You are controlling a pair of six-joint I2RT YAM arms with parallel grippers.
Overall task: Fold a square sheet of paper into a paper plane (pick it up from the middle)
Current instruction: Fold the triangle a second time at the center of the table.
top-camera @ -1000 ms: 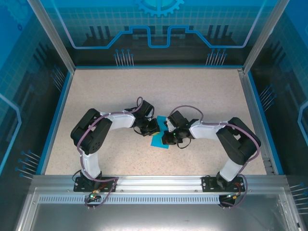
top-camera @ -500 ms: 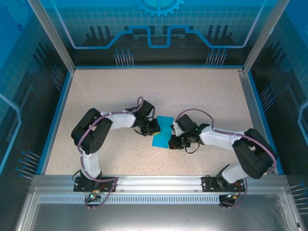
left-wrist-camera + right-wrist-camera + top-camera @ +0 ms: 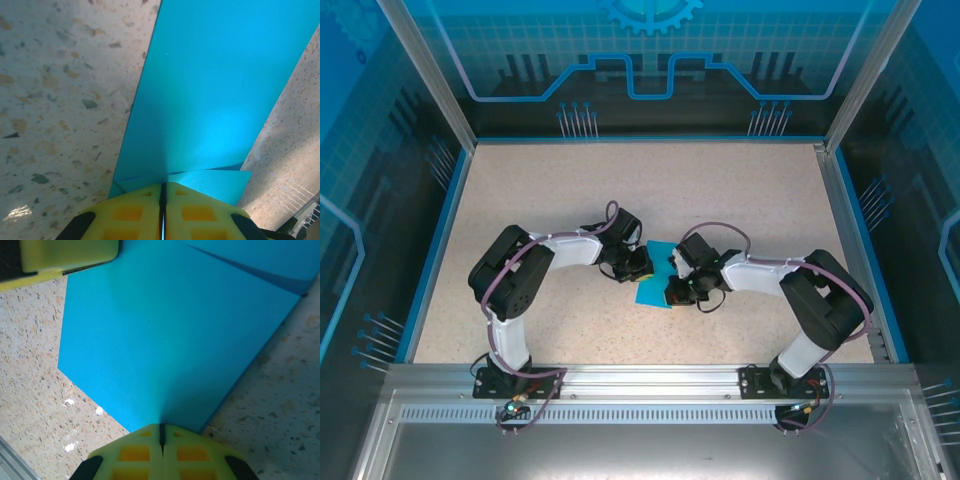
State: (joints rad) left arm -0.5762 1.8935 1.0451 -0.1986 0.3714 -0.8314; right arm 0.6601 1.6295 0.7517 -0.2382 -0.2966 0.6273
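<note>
The square sheet of paper point(image 3: 648, 293) lies flat on the speckled table between both grippers, teal-blue and partly folded. In the left wrist view the paper point(image 3: 210, 90) shows two small folded flaps meeting at my fingertips. My left gripper point(image 3: 638, 266) point(image 3: 162, 187) is slightly open, its yellow tips resting on the paper's edge where the flaps meet. My right gripper point(image 3: 674, 291) point(image 3: 161, 429) is shut, tips down on the paper point(image 3: 165, 330) near its right edge. The left gripper's finger point(image 3: 65, 255) sits at the sheet's far corner in the right wrist view.
The speckled table point(image 3: 650, 190) is ringed by a blue rim and transparent walls. An aluminium rail point(image 3: 640, 385) runs along the near edge, where both arm bases are bolted. Open tabletop lies behind and to both sides of the paper.
The right arm swung out to the right, sliding its shut gripper off toward the paper's right edge, then came back in over the sheet. The left gripper stayed put on the paper.
</note>
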